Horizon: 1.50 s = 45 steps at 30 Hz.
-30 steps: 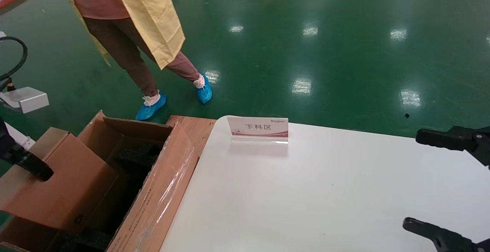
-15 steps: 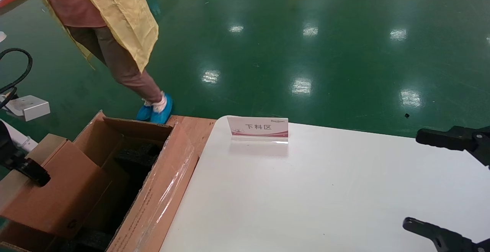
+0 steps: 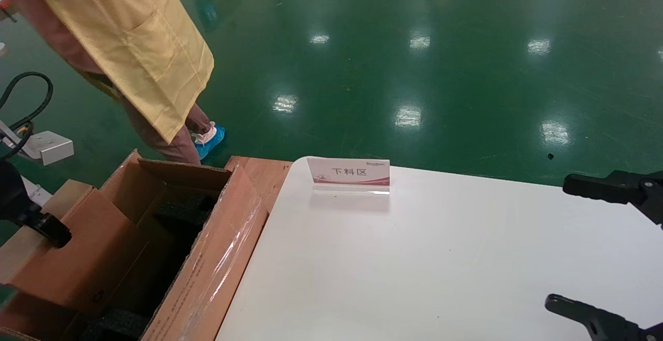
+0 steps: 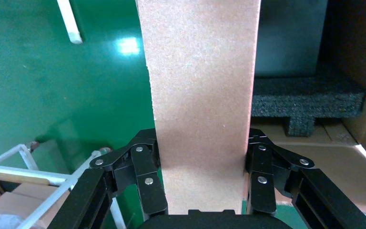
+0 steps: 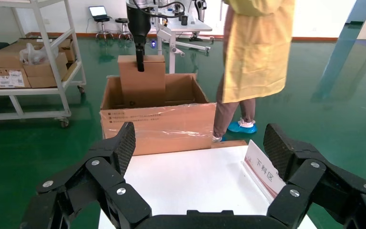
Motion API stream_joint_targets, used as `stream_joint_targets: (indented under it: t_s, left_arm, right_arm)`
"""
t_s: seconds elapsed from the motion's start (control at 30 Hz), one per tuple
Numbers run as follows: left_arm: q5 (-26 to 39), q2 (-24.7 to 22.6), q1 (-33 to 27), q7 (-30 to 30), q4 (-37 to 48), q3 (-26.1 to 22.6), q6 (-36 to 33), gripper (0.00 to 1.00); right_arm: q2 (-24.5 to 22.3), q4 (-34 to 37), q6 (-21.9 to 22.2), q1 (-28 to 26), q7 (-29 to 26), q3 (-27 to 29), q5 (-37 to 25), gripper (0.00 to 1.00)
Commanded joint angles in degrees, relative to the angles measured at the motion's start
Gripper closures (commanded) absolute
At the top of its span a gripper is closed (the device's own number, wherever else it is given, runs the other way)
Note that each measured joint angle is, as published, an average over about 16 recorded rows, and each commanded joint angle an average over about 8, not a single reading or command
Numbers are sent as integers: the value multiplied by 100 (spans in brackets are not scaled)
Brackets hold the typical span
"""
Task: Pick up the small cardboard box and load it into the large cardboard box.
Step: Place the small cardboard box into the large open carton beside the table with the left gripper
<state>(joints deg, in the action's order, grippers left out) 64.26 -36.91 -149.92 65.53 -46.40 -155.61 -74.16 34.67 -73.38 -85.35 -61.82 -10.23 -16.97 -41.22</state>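
Here the small cardboard box (image 3: 77, 258) stands partly inside the large cardboard box (image 3: 217, 258), clamped on 2 sides by the left tool (image 4: 202, 179); whether it touches the black foam (image 4: 305, 98) is unclear. The right tool (image 5: 198, 157) hangs open over the white tabletop (image 3: 440, 258), near a sign (image 3: 348, 171).

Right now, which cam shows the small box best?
The right wrist view: the small box shows whole and upright, the left gripper pinching its top, its bottom inside the large box. The head view shows it part cut off at the frame edge. The left wrist view shows one face only.
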Motion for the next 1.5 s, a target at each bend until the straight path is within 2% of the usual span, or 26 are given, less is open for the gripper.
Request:
stream_joint_targets:
  t_s: [0.03,0.8,1.5]
  left_arm:
    - [-4,-11,86,-27,48,14,72,100]
    - [-400,-248,1068,-604,1024,296,388,100]
    - [-698,-548,1835,-734,1861,459,477,100]
  right_arm:
    - [0,0,0,0,0,-1,0,0]
    - [-3,0,3,-2,4,-8,5,0]
    - [-6,0,6,-3,7,-14,10,0]
